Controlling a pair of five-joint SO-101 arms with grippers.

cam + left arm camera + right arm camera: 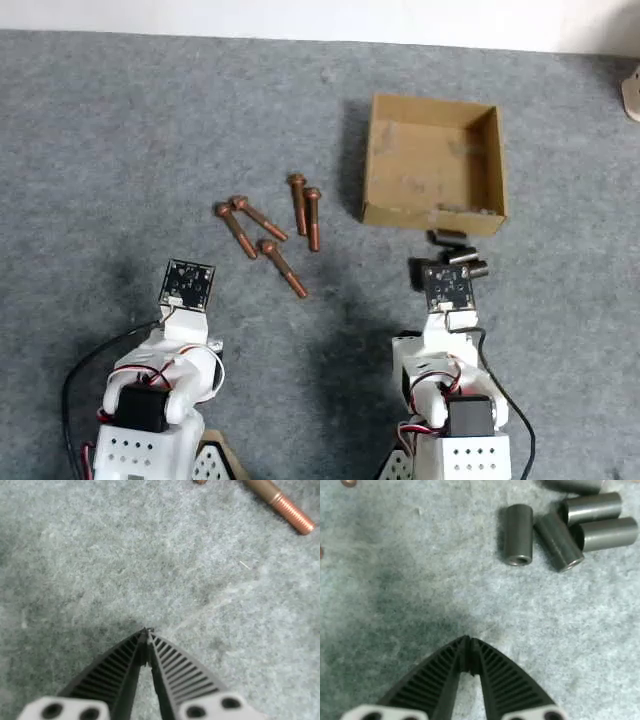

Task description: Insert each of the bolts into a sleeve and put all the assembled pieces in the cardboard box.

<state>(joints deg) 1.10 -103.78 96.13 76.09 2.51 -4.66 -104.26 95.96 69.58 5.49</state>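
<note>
first, left gripper (148, 635) and right gripper (468, 642) sit pinched shut, empty; best open wide, take nearest bolt (283, 269) mid-shaft.

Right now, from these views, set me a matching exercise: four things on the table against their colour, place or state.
1 bolts
2 sleeves
3 cardboard box
4 left gripper

A dark metal, clustered beside the box
B shut over bare carpet
C copper-coloured, lying loose
D brown, open-topped

Pairs: 1-C, 2-A, 3-D, 4-B.
</note>
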